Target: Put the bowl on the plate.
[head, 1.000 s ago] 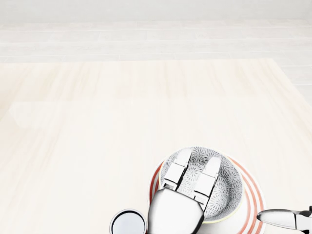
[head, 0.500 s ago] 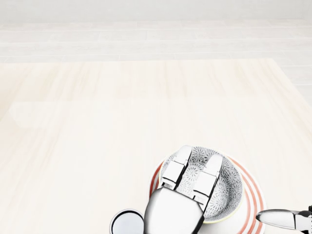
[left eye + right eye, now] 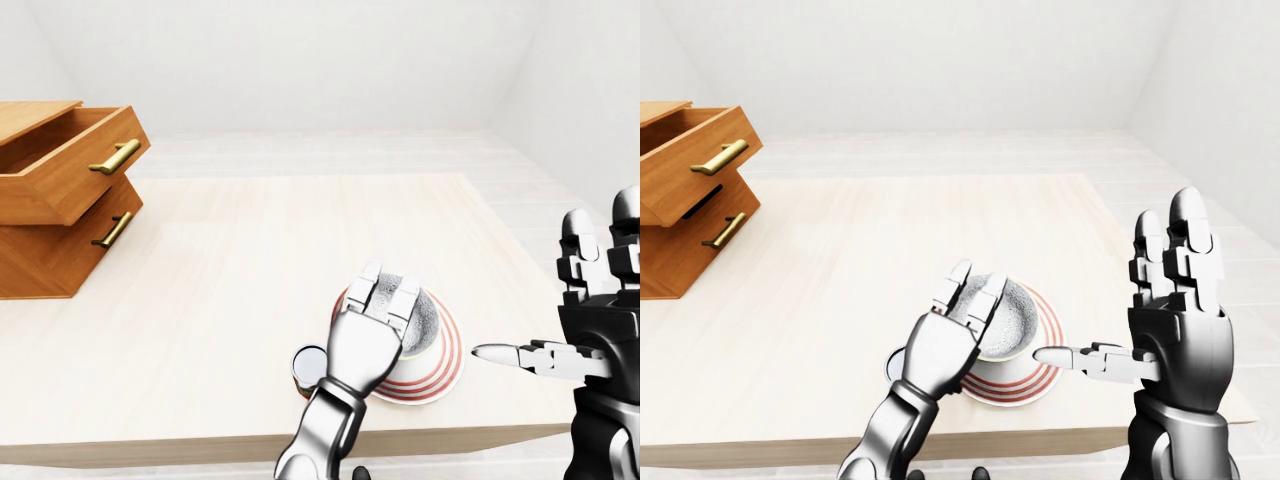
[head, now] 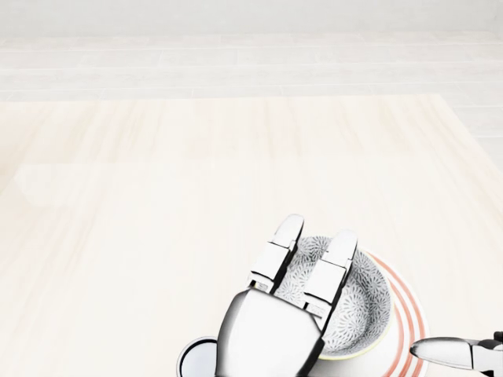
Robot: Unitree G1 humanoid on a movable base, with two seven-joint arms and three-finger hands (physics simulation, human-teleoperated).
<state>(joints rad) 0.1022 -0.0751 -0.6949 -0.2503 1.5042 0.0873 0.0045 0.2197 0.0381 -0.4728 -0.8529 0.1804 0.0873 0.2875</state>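
Fingers of the left hand [image 4: 275, 318] lie straight and side by side, spread flat with nothing pinched between them. They reach over the left part of the bowl [image 4: 357, 302]; whether they touch its rim cannot be told. The hand is smooth, glossy silver-white metal, with blocky segmented fingers, dark joints and a rounded shell for its back.

Under those fingers, the bowl sits on the plate [image 4: 402, 318]. It is round and deep, its inside covered in a fine grey-and-white floral speckle, with a thin pale yellowish edge along its lower rim. The plate is a flat white disc ringed with concentric red-orange stripes, and it shows past the bowl on the side away from the left hand.

Just beside the left wrist, on its outer side, stands a small round cylinder [image 3: 309, 362] with a dark rim and a pale top.

The right hand [image 3: 1172, 330] is raised upright beside the plate, apart from it, palm open and fingers extended. Its thumb [image 3: 1080, 357] points sideways toward the plate's edge without reaching it. It has the same polished metal and black joints.

All of this rests on a pale table [image 4: 157, 196] of light wood with faint lengthwise grain and a matte sheen. Well away from the left hand, across the table at the left of the left-eye view, is a warm brown wooden drawer unit [image 3: 55, 215]. Its upper drawer is pulled out, and both drawers carry brass bar handles [image 3: 115, 157].
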